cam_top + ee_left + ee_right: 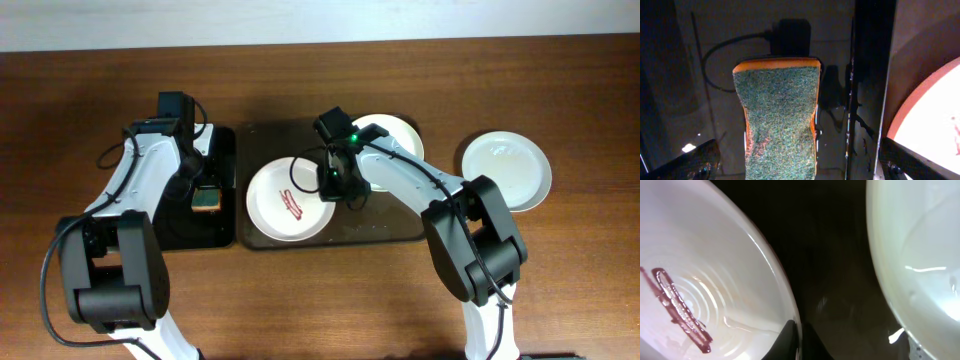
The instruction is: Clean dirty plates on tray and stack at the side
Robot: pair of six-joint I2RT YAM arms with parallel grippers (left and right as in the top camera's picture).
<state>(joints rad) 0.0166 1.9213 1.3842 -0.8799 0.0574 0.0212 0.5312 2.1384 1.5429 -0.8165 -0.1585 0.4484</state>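
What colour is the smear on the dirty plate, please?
The smear on the plate is dark red, clearest in the right wrist view.

On my overhead feed the desk (580, 290) is dark reddish-brown wood with its grain running left to right, and it fills nearly the whole picture. Beyond its far edge I see a pale strip (300, 18); whether that is floor or wall I cannot tell. On the left part of the desk lies a black tray (222, 232), rectangular with rounded corners, its long sides running from the near edge towards the far one. On the left wrist feed its surface (675, 75) looks glossy, with dim reflections and one small bright glint low on the left.
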